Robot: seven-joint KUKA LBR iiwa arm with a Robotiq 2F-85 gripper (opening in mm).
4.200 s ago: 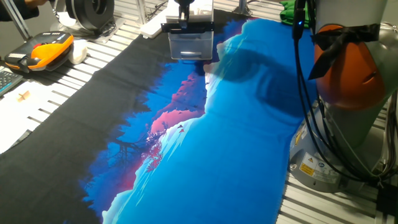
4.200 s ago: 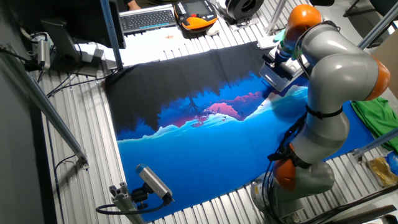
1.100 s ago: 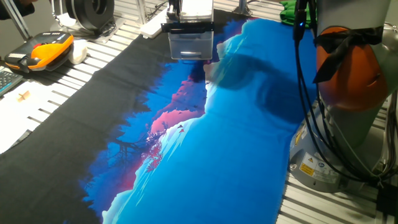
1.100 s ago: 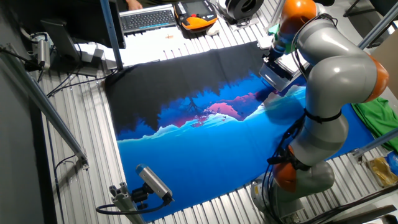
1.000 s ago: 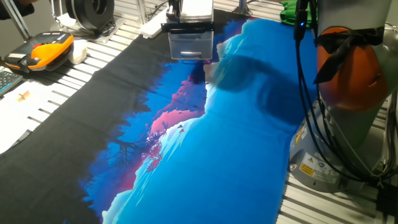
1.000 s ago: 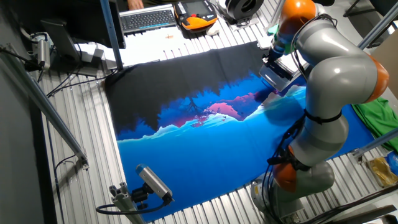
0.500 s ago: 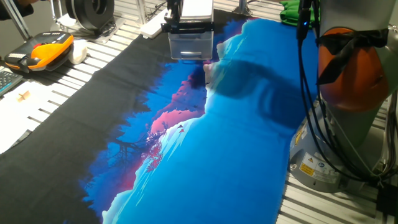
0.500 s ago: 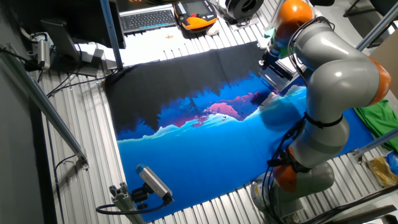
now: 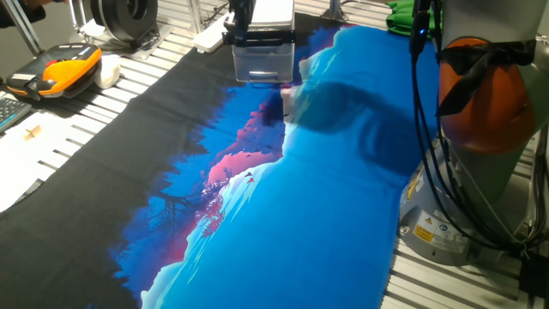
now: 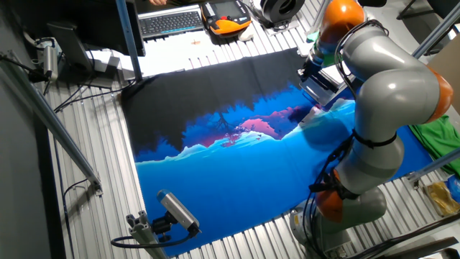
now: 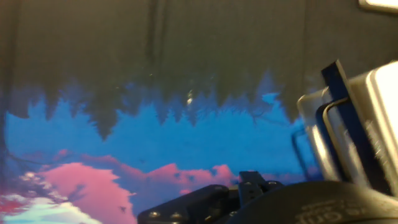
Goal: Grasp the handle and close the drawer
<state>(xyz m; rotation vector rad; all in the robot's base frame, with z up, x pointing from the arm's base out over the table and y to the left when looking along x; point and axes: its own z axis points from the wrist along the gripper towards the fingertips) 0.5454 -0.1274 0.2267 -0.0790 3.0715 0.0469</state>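
A blue, pink and black printed cloth [image 9: 283,197] covers the worktop from its near edge to the far one. At the far edge stands the small cabinet, its drawer [image 9: 262,34] and dark handle [image 9: 260,37] at the top front. The gripper [image 9: 242,19] is near the handle's left end; whether its fingers are spread or clamped cannot be told

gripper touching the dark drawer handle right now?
Cannot tell. In one fixed view the black gripper sits above the dark bar handle; no view shows contact or gap plainly.
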